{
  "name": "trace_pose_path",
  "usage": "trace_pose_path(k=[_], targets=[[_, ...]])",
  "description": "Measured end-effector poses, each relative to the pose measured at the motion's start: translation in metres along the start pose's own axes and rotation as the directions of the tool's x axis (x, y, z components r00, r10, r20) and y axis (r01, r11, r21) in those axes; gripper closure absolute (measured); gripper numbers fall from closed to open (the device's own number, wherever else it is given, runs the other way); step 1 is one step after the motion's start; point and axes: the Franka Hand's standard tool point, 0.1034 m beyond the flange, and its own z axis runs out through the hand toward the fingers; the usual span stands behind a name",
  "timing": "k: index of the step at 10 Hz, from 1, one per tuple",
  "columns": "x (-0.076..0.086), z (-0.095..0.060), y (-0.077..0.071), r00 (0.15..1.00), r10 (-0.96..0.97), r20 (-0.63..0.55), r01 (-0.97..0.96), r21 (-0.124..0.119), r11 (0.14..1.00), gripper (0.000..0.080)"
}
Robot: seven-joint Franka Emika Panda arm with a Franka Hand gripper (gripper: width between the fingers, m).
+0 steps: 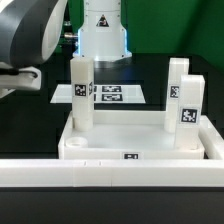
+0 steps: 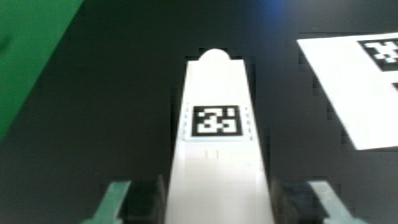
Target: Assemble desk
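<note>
The gripper (image 2: pixel 217 200) is partly closed on a white leg (image 2: pixel 217 130), a finger on each side of its near end. The leg's long axis runs straight out from the wrist, rounded tip leading, tag facing the wrist camera.

In the exterior view the desk panel (image 1: pixel 110 142) lies rim-up in front of the marker board (image 1: pixel 110 95). One leg (image 1: pixel 81 95) stands upright in the panel's far corner on the exterior view's left. Two more (image 1: pixel 190 110) stand upright at the panel's right side.

The held leg probably belongs in a free corner socket. To seat it well, turn it upright, centre it over the socket, lower it straight, keep the grip firm and steer clear of the standing legs.
</note>
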Motion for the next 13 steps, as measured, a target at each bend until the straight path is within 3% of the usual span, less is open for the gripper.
trace_pose_path(k=[3,7,8,11,13], targets=[[-0.024,-0.025,-0.011,0.999,-0.011,-0.032,0.011,0.010,1.000,0.0512],[-0.020,-0.030,-0.008,0.997,-0.013,-0.082,0.013,-0.001,1.000,0.0512],[-0.015,-0.039,-0.007,0.990,-0.017,-0.142,0.014,-0.018,1.000,0.0512],[-0.035,-0.083,-0.023,0.941,-0.033,-0.338,0.019,-0.044,0.999,0.0512],[-0.041,-0.092,-0.022,0.907,-0.042,-0.419,0.022,-0.050,0.998,0.0512]])
